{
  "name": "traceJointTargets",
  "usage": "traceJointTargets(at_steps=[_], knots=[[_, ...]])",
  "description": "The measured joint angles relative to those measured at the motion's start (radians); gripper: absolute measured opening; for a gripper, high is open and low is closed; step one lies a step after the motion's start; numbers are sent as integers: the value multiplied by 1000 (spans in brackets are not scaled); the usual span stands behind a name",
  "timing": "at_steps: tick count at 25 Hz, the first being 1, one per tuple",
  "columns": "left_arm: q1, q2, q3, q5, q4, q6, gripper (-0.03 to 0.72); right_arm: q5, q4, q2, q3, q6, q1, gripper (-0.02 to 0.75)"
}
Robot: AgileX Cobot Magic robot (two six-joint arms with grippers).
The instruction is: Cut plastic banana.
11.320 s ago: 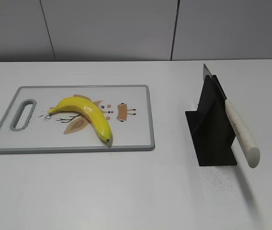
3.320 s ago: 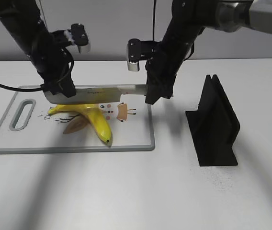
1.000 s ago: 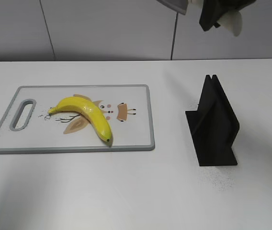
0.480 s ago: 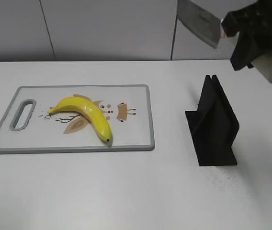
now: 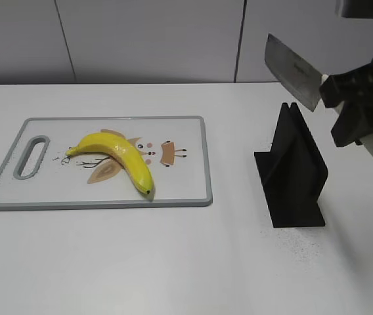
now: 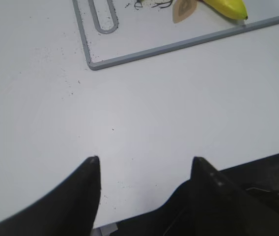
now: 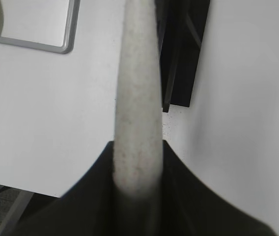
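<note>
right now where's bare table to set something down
Free: the wide strip in front of the cutting board and knife stand, and the gap between those two. Behind the board is bare too. Crowded: the board's middle, where the banana lies, and above the stand, where the right claw holds the knife.

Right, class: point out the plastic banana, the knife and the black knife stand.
plastic banana [image 5: 122, 157], exterior view, middle of its yellow body.
knife [image 5: 293, 71], exterior view, flat of the steel blade.
black knife stand [image 5: 296, 172], exterior view, its upright side panel.
</note>
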Motion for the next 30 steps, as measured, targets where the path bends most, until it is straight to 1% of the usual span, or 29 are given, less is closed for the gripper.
traceJointTargets(at_steps=[7,11,14,18,22,27,30], knots=[[0,-250,101,0,0,-28,558,-37,2,-24,98,35,0,162],[0,-357,130,2,10,-29,549,-58,1,-27,134,59,0,162],[0,-369,133,2,28,-29,528,-88,0,-37,140,83,0,162],[0,-369,134,2,36,-53,519,-89,-1,-46,141,110,0,162],[0,-369,134,2,65,-122,517,-103,-12,-66,141,134,0,162],[0,-369,173,-107,60,-155,516,-126,-19,-70,141,149,0,162],[0,-369,183,-129,60,-156,516,-133,-21,-70,141,159,0,162]])
